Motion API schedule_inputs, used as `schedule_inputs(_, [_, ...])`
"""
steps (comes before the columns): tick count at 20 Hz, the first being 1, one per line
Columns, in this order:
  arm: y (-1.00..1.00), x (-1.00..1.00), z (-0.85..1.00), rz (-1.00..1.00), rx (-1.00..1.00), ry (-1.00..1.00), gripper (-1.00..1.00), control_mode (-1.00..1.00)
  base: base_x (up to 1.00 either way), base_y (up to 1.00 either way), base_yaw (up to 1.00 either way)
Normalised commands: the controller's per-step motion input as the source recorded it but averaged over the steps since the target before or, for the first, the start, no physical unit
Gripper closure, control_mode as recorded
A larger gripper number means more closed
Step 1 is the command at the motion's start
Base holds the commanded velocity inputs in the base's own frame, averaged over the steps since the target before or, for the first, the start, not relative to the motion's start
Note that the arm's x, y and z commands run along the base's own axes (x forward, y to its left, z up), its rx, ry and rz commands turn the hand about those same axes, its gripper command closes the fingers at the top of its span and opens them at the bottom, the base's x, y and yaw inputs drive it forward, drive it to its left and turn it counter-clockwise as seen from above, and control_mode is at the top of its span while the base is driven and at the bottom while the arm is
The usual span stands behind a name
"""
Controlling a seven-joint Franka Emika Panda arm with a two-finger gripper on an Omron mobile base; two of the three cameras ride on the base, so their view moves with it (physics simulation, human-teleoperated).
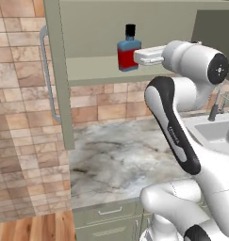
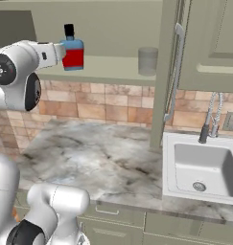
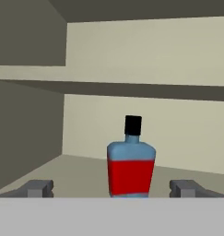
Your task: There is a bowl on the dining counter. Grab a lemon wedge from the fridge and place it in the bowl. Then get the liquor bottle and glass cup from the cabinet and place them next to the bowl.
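Nearest to us, our gripper (image 3: 111, 188) is spread as wide as it goes and grips nothing; its two fingertips (image 3: 39, 188) stand well apart at either side of the hand view. Just beyond them stands the bottle (image 3: 131, 161), upright on the lower shelf of the open cabinet (image 1: 87, 70), right of centre between the jaws but not yet between the fingers. From the right base view the hand sits level with the bottle's red part.

We judge the risks this way. If we push in too far before closing, the palm could shove the bottle back or tip it. If we close too high, on the narrowing blue shoulder, it may slip.

Farther along the same shelf stands the cup (image 2: 147, 61), well apart from the bottle. A wide swing on the way out could knock it, or clip the cabinet door (image 2: 173, 72).
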Motion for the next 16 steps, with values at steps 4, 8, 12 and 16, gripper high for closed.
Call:
schedule_inputs(4, [0.06, 0.53, 0.0, -0.03, 0.0, 0.05, -1.0, -1.0, 0.0, 0.0, 0.0])
schedule_inputs(8, [-0.05, 0.5, 0.03, -0.01, 0.01, 0.02, -1.0, -1.0, 0.0, 0.0, 0.0])
schedule_inputs(12, [0.0, 0.5, 0.12, 0.0, 0.0, 0.01, -1.0, -1.0, 0.0, 0.0, 0.0])
schedule_inputs(16, [0.0, 0.46, 0.13, 0.0, 0.0, 0.0, -1.0, -1.0, 0.0, 0.0, 0.0])
